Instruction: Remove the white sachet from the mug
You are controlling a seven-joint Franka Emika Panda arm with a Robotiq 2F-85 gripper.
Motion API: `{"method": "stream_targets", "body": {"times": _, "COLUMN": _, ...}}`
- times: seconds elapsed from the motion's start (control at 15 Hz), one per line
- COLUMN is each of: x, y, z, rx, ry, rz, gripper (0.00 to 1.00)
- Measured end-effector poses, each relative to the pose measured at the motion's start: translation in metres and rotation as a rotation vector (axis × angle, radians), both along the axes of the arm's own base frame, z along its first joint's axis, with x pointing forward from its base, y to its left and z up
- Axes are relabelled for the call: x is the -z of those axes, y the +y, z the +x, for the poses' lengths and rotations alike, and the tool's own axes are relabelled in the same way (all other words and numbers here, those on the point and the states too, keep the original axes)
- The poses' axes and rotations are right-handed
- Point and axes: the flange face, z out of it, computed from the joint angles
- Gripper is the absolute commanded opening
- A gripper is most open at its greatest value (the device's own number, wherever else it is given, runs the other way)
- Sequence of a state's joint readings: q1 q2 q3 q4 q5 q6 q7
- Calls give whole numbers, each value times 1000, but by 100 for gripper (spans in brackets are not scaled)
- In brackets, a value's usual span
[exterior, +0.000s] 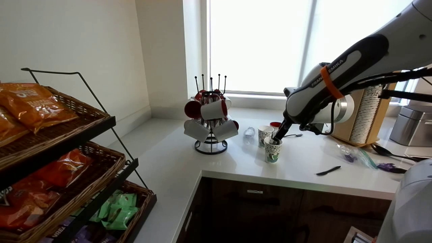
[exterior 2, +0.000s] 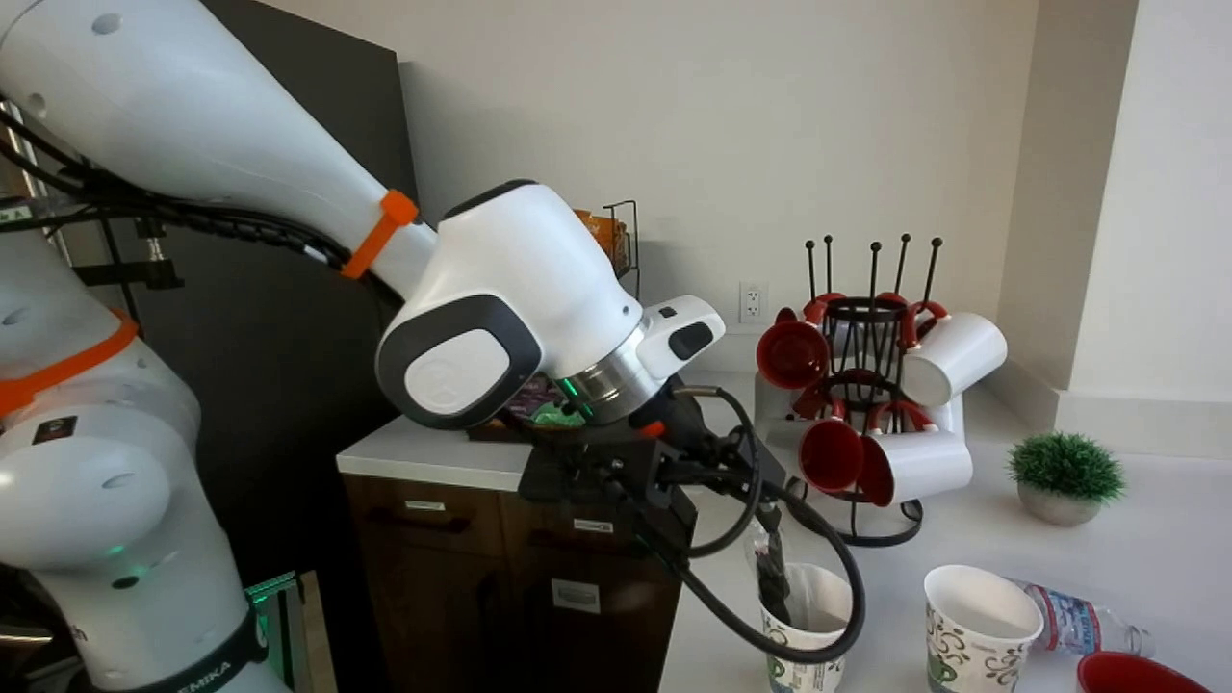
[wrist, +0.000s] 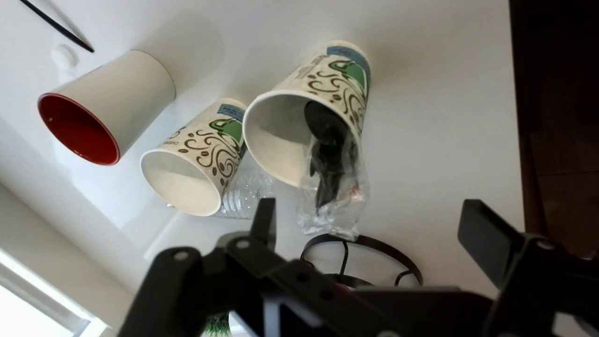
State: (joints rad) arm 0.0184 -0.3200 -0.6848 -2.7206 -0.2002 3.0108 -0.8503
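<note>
The mug is a whitish paper cup with a green and brown pattern, upright on the counter in both exterior views (exterior: pixel 272 156) (exterior 2: pixel 807 677) and the wrist view (wrist: pixel 337 86). The sachet is a clear, whitish plastic packet with dark cutlery inside. It leans in the mug and its upper end sticks out past the rim, in the wrist view (wrist: pixel 348 192) and both exterior views (exterior: pixel 273 141) (exterior 2: pixel 772 573). Its lower end is hidden inside the mug. My gripper (wrist: pixel 369 210) is open. The sachet's free end lies ahead of the fingers, nearer the left one, not visibly gripped.
A second patterned cup (wrist: pixel 201 154) and a red-lined cup (wrist: pixel 112 103) stand beside the mug. A clear bottle (exterior 2: pixel 1073 621) lies behind the second cup. A rack of red and white mugs (exterior: pixel 211 114) stands nearby. A black knife (exterior: pixel 328 170) lies near the counter's front edge.
</note>
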Motion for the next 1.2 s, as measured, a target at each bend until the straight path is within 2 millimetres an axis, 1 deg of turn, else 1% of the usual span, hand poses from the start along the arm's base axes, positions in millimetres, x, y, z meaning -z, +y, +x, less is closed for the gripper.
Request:
{"method": "stream_targets", "body": {"times": 0.13, "x": 3, "y": -4, "z": -1, "rx": 9, "ry": -5, "rz": 5, "gripper": 99}}
{"method": "stream_targets", "body": {"times": 0.2, "x": 4, "y": -6, "z": -2, "rx": 14, "ry": -6, "rz": 6, "gripper": 95}}
{"method": "stream_targets", "body": {"times": 0.4, "x": 7, "y": -13, "z": -2, "rx": 28, "ry": -9, "rz": 4, "gripper": 87}}
{"method": "stream_targets", "body": {"times": 0.47, "x": 8, "y": -14, "z": -2, "rx": 31, "ry": -11, "rz": 4, "gripper": 82}}
{"method": "stream_targets", "body": {"times": 0.6, "x": 10, "y": -16, "z": -2, "rx": 34, "ry": -25, "rz": 2, "gripper": 80}}
{"method": "stream_targets", "body": {"times": 0.67, "x": 10, "y": -17, "z": -2, "rx": 36, "ry": -36, "rz": 0, "gripper": 75}}
{"method": "stream_targets", "body": {"times": 0.73, "x": 10, "y": -18, "z": -1, "rx": 37, "ry": -50, "rz": -1, "gripper": 78}}
{"method": "stream_targets", "body": {"times": 0.8, "x": 10, "y": -18, "z": 0, "rx": 36, "ry": -64, "rz": -4, "gripper": 74}}
{"method": "stream_targets", "body": {"times": 0.87, "x": 10, "y": -19, "z": 0, "rx": 32, "ry": -78, "rz": -9, "gripper": 76}}
{"method": "stream_targets", "body": {"times": 0.93, "x": 11, "y": -19, "z": 1, "rx": 28, "ry": -90, "rz": -14, "gripper": 74}}
{"method": "stream_targets", "body": {"times": 1.13, "x": 15, "y": -22, "z": 0, "rx": 17, "ry": -108, "rz": -19, "gripper": 75}}
{"method": "stream_targets", "body": {"times": 1.2, "x": 18, "y": -22, "z": 0, "rx": 14, "ry": -106, "rz": -16, "gripper": 67}}
